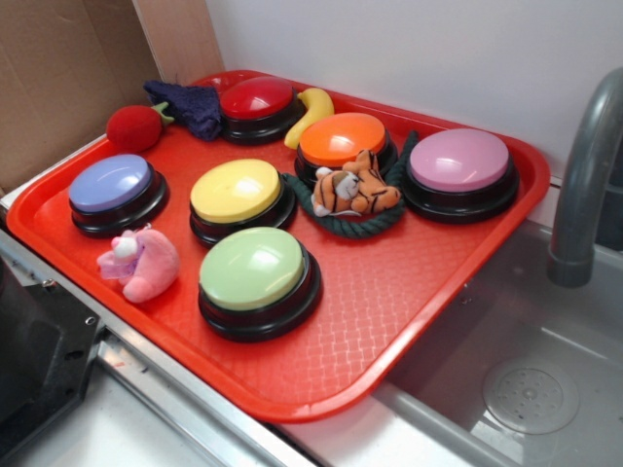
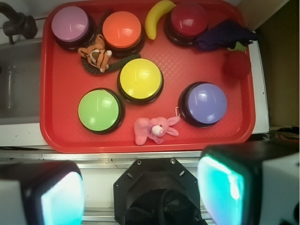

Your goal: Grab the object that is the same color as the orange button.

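Observation:
A small orange plush tiger [image 1: 355,188] [image 2: 96,52] with black stripes lies on the red tray [image 1: 389,311] [image 2: 61,103], on a dark green rope ring [image 1: 336,224] [image 2: 117,62]. It rests against the front of the orange button [image 1: 343,139] [image 2: 122,29], between that and the pink button [image 1: 459,161] [image 2: 70,23]. My gripper [image 2: 140,192] hangs high above the tray's near edge, far from the tiger, with both pads [image 2: 63,199] wide apart and nothing between them. It does not show in the exterior view.
Also on the tray: red [image 1: 256,97], yellow [image 1: 237,191], green [image 1: 253,269] and purple [image 1: 110,184] buttons, a banana [image 1: 310,114], a pink plush animal [image 1: 144,263], a purple cloth [image 1: 190,105] and a red toy with a green top [image 1: 134,126]. A sink [image 1: 526,389] and faucet [image 1: 584,165] lie to the right.

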Motion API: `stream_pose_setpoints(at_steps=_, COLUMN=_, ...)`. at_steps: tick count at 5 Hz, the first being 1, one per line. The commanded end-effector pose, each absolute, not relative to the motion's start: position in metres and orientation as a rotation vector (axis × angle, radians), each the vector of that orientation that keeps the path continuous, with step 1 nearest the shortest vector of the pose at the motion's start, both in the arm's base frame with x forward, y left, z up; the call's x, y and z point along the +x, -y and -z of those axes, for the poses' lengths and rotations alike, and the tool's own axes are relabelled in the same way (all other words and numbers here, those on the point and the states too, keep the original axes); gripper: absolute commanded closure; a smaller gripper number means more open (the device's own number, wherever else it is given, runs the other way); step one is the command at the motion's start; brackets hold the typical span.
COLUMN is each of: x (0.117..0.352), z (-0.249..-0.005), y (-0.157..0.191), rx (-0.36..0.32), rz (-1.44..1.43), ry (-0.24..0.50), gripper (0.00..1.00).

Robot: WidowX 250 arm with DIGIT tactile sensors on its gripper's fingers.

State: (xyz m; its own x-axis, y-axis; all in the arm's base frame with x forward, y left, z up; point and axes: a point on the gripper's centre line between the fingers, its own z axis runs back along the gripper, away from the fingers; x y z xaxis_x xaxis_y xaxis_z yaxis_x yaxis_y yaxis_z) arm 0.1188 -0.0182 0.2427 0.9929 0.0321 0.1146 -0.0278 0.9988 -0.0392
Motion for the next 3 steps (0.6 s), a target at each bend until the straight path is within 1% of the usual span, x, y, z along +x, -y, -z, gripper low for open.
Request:
stream_pose_setpoints(at_steps=1, x=0.119, z=-0.243, y=0.018, rx=-0.038, rz=-0.03, ry=0.115, gripper=0.0)
stream_pose_setpoints(at_steps=2, x=0.146, z=-0.221, y=0.025, rx=0.015, rz=-0.054, ry=0.181, gripper=0.0)
stream_pose_setpoints(at_steps=3, x=0.171, z=-0.199, y=0.037, rx=0.063, rz=-0.101, ry=0.199, gripper=0.0)
